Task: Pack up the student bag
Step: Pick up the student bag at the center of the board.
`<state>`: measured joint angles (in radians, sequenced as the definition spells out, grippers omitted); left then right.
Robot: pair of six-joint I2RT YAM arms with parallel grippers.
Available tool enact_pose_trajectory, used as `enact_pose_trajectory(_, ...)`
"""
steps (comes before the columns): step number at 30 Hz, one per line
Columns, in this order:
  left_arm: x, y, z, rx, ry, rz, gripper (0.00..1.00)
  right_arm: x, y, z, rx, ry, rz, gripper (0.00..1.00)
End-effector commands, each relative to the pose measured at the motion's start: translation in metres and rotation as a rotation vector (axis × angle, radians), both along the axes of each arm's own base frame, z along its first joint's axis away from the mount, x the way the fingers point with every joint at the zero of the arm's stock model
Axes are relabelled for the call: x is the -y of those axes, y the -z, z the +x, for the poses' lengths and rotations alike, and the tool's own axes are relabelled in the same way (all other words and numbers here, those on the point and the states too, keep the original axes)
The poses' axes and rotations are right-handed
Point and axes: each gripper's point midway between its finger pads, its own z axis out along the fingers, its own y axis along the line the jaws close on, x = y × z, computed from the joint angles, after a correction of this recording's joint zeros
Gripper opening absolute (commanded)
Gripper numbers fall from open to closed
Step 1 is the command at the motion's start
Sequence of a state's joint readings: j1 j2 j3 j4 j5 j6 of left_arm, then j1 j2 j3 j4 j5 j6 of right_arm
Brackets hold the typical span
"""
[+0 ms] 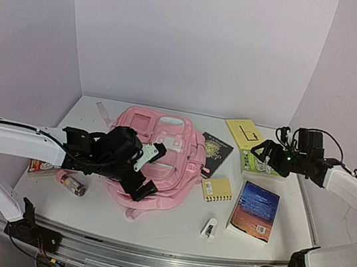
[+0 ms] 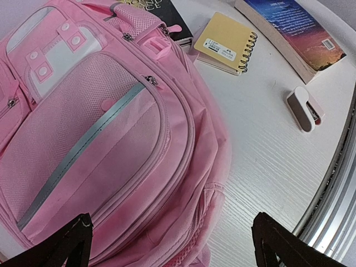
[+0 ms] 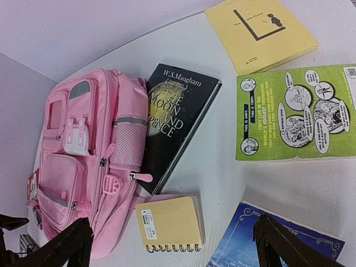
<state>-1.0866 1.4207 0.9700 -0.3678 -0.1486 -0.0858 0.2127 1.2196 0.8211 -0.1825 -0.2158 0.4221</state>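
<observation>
The student bag (image 1: 166, 172) is a light-pink backpack lying flat at the table's middle, pockets up. It fills the left wrist view (image 2: 100, 139) and shows at the left of the right wrist view (image 3: 83, 156). My left gripper (image 1: 151, 170) hovers over the bag's near part, open and empty; its fingers straddle the bag's side seam (image 2: 172, 245). My right gripper (image 1: 264, 154) is open and empty above the green comic-cover book (image 3: 295, 111) at the right, apart from the bag.
A black book (image 1: 214, 152) touches the bag's right side. A yellow spiral notebook (image 1: 216, 189), a blue book (image 1: 256, 210), a small white stapler-like thing (image 1: 209, 228) and a yellow book (image 1: 244, 132) lie to the right. A small jar (image 1: 73, 184) and a red book (image 1: 42, 168) lie left.
</observation>
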Motion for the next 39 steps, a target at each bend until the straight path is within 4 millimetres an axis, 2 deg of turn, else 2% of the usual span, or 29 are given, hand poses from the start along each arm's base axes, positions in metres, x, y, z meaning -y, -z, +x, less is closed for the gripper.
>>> enact_pose_trajectory(1,0.011,0.002,0.001,-0.008,0.021,0.001,0.99,0.001,-0.01,-0.003,0.027,0.006,0.008,0.98)
enact_pose_trajectory(6,0.021,0.022,0.0,-0.051,0.061,0.053,0.97,0.0,-0.008,-0.003,0.021,0.003,0.008,0.98)
enact_pose_trajectory(17,0.031,0.056,0.014,-0.043,0.067,0.17,0.95,-0.004,-0.004,-0.005,0.008,-0.022,0.02,0.98)
enact_pose_trajectory(20,0.032,0.066,0.016,-0.049,0.062,0.203,0.9,-0.005,-0.004,-0.006,0.007,-0.027,0.021,0.98)
enact_pose_trajectory(22,0.031,0.074,0.017,-0.057,0.059,0.227,0.84,-0.005,-0.004,-0.006,0.008,-0.025,0.019,0.98)
enact_pose_trajectory(25,0.025,0.087,0.019,-0.07,0.033,0.281,0.63,-0.004,-0.004,-0.005,0.009,-0.021,0.016,0.98)
enact_pose_trajectory(27,0.023,0.089,0.021,-0.065,0.018,0.3,0.36,-0.003,-0.004,-0.005,0.007,-0.014,0.014,0.98)
enact_pose_trajectory(29,0.025,0.085,0.023,-0.054,0.011,0.297,0.13,-0.003,-0.002,-0.005,-0.004,-0.009,0.022,0.98)
enact_pose_trajectory(31,0.032,0.068,0.025,-0.022,0.015,0.26,0.01,-0.014,-0.001,-0.008,-0.008,-0.078,0.039,0.98)
enact_pose_trajectory(34,0.043,0.034,0.025,0.046,0.045,0.184,0.0,-0.045,-0.004,-0.015,-0.002,-0.291,0.083,0.98)
enact_pose_trajectory(36,0.047,0.008,0.025,0.099,0.08,0.134,0.0,-0.071,-0.007,-0.025,0.032,-0.502,0.098,0.96)
enact_pose_trajectory(39,0.046,-0.022,0.026,0.167,0.098,0.087,0.0,-0.094,-0.008,-0.032,0.051,-0.697,0.134,0.95)
